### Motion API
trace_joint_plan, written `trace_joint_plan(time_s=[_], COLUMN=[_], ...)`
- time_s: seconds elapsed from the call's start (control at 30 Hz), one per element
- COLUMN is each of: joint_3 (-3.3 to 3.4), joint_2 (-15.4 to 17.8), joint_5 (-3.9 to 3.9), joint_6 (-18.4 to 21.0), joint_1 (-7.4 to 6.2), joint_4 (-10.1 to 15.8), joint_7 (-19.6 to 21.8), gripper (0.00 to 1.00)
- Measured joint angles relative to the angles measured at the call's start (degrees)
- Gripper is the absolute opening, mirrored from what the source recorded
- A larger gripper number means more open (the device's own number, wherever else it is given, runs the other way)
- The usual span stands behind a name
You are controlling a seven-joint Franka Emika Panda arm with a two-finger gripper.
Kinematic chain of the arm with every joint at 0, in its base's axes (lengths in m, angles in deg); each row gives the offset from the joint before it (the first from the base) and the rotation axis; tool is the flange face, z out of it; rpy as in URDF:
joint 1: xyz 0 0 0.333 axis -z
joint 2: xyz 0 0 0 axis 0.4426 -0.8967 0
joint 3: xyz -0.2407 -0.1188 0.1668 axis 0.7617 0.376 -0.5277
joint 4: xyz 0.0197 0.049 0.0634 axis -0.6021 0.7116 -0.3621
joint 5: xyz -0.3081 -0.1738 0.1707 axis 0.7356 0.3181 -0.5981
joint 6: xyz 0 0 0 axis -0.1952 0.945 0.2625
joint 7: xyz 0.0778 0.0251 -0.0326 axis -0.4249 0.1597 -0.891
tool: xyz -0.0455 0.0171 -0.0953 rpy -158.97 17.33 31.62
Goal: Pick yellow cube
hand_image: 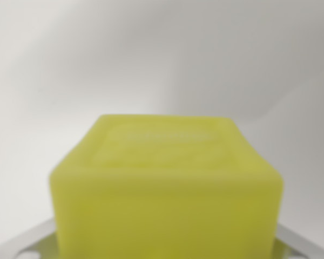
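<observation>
A yellow cube (166, 189) fills the lower middle of the wrist view, very close to the camera and blurred. A faint embossed pattern shows on its top face. My gripper (166, 245) sits at the bottom edge. Its grey metal fingers (29, 243) come in from the lower left and lower right corners and meet the cube's two sides. The cube lies between them and the gripper looks shut on it. The cube's underside is cut off by the frame.
Behind the cube there is only a plain white surface (162, 59) with soft grey shadows. No other object or edge shows.
</observation>
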Motion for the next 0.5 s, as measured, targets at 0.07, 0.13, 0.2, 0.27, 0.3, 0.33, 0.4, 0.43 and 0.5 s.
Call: trace_joint_plan(time_s=[0.07, 0.13, 0.2, 0.27, 0.3, 0.33, 0.4, 0.43, 0.5], joint_3=[0.0, 0.0, 0.0, 0.0, 0.0, 0.0, 0.0, 0.0, 0.0], joint_2=[0.53, 1.2, 1.9, 2.56, 2.89, 3.24, 3.91, 4.22, 4.88], joint_5=[0.01, 0.01, 0.02, 0.03, 0.03, 0.03, 0.04, 0.04, 0.05], joint_6=[0.45, 1.05, 1.66, 2.27, 2.58, 2.89, 3.51, 3.83, 4.44], joint_1=[0.0, 0.0, 0.0, 0.0, 0.01, 0.0, 0.01, 0.01, 0.01], joint_4=[0.07, 0.16, 0.24, 0.3, 0.33, 0.35, 0.4, 0.42, 0.44], joint_7=[0.01, 0.01, 0.02, 0.02, 0.02, 0.03, 0.03, 0.04, 0.04], gripper=[0.0, 0.0, 0.0, 0.0, 0.0, 0.0, 0.0, 0.0, 0.0])
